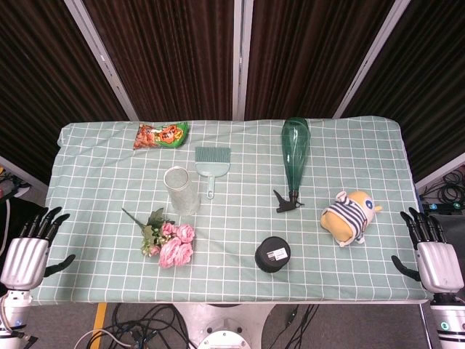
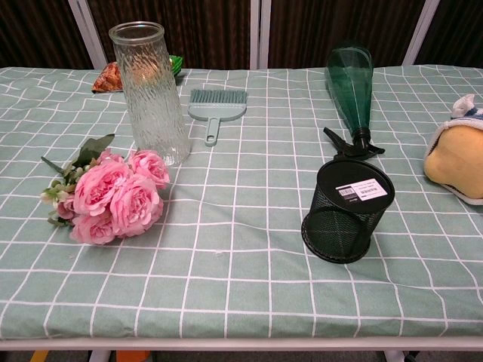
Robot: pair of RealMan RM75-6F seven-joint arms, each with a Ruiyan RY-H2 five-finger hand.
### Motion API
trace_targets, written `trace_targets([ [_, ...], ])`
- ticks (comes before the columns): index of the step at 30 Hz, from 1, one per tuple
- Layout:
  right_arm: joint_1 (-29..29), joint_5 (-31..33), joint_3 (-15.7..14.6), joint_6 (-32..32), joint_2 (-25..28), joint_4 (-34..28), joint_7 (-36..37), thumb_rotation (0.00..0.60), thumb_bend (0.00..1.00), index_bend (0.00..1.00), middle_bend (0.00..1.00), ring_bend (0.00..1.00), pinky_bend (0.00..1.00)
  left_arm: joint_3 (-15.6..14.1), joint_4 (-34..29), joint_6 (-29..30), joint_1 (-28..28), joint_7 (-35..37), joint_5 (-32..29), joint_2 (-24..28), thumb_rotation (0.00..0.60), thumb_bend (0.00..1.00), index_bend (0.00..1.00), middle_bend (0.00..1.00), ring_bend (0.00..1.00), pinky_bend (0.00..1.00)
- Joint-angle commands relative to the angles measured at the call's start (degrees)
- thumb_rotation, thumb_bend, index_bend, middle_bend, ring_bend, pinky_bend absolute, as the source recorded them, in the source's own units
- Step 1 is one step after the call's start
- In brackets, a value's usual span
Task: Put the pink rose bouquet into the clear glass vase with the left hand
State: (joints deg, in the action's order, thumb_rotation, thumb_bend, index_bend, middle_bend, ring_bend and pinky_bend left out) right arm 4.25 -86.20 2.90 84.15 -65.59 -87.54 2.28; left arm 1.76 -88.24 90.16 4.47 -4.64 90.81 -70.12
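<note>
Head view only: both hands (image 1: 25,254) (image 1: 436,258).

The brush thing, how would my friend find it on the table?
On the green checked tablecloth, look toward the far edge, right of the tall clear glass vase. The small dustpan brush lies flat there, pale blue-green, with short bristles and a stubby handle.

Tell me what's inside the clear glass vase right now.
Nothing can be seen inside the clear glass vase; it stands upright and looks empty. The pink rose bouquet still lies on the tablecloth beside it. Ribbed glass blurs the very bottom.
</note>
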Motion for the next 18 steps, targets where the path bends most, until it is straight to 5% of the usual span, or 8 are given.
trace_targets([
  [1,0.00,0.04,0.05,-0.01,0.06,0.00,0.08,0.600,0.13,0.00,0.00,0.00,0.00,0.00,-0.06,0.00,0.02,-0.02,0.06,0.03,0.600,0.12,0.19,0.11,0.06,0.16],
  [18,0.41,0.86,1.06,-0.24,1.17,-2.86,-0.02,0.600,0.13,0.00,0.00,0.00,0.00,-1.58,-3.07,-1.74,2.69,1.42,6.14,2.28,0.600,0.12,0.19,0.11,0.06,0.16],
])
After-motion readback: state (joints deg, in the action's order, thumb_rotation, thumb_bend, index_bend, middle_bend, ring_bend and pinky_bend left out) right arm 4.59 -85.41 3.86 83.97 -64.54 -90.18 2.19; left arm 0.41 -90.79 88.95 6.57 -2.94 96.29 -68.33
